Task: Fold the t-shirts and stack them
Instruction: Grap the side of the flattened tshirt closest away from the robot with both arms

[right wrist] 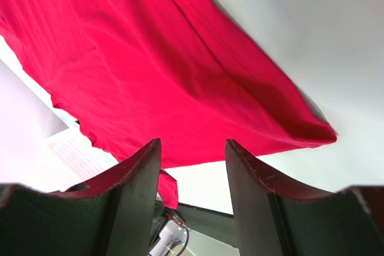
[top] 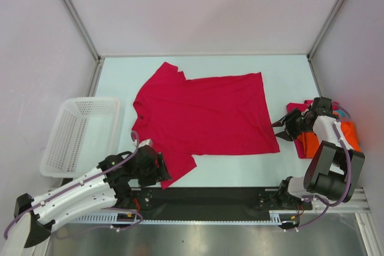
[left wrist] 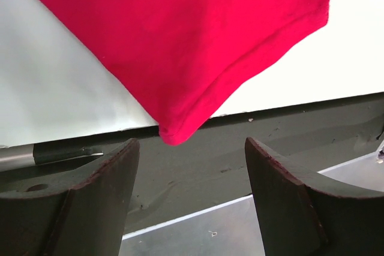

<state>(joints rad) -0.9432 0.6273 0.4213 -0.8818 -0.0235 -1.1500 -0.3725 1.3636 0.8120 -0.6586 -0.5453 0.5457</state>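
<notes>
Jaws apart and empty, the left gripper (top: 157, 171) faces the near sleeve tip of the crimson t-shirt (top: 204, 115), spread flat mid-table — apparently ready for folding. The right gripper (top: 281, 129), also open, hovers by the hem corner — the orange shirt pile (top: 310, 147) just behind it.

The left arm (top: 72, 195) is bent sharply at the elbow, its forearm running from the near left corner up and to the right. Its wrist sits close to the surface. The left gripper (top: 163, 173) points rightward, its two dark fingers (left wrist: 90, 202) held wide apart. The right arm (top: 333, 169) is bent sharply at the elbow on the near right side, with its forearm reaching away and to the left. The right gripper (top: 279, 130) points left, its jaws also parted.
</notes>
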